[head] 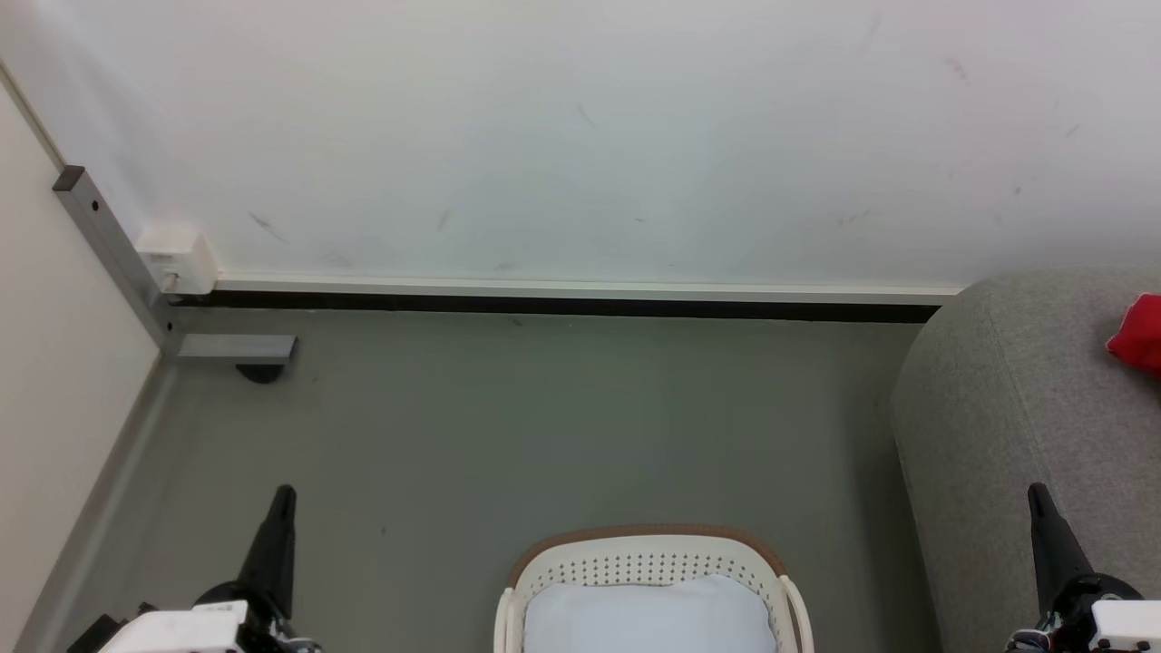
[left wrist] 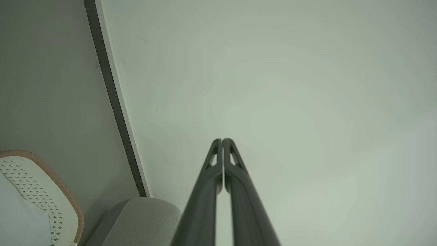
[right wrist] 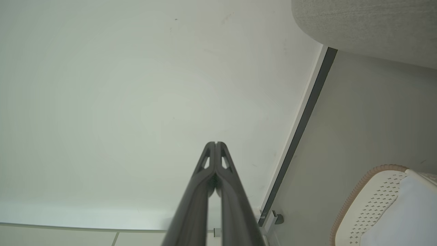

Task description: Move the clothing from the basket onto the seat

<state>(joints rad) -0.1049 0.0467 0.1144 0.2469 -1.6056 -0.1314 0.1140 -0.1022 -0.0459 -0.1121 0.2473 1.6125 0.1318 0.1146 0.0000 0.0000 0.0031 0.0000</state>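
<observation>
Left tool (head: 284, 494), right tool (head: 1037, 494) both closed, empty; basket (head: 635, 567) holds pale pad (head: 648, 617); red clothing (head: 1141, 336) on seat (head: 998, 408).

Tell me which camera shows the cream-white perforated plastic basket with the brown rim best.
The head view: the basket sits bottom centre, its far rim and both sides visible, a smooth pale bluish-white pad inside. Each wrist view catches one curved corner at a lower edge.

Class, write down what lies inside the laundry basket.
A smooth pale pad lies inside the basket, reaching across it from wall to wall. Anything beneath the pad is hidden, and the basket's near part is cut off by the picture's edge.
</observation>
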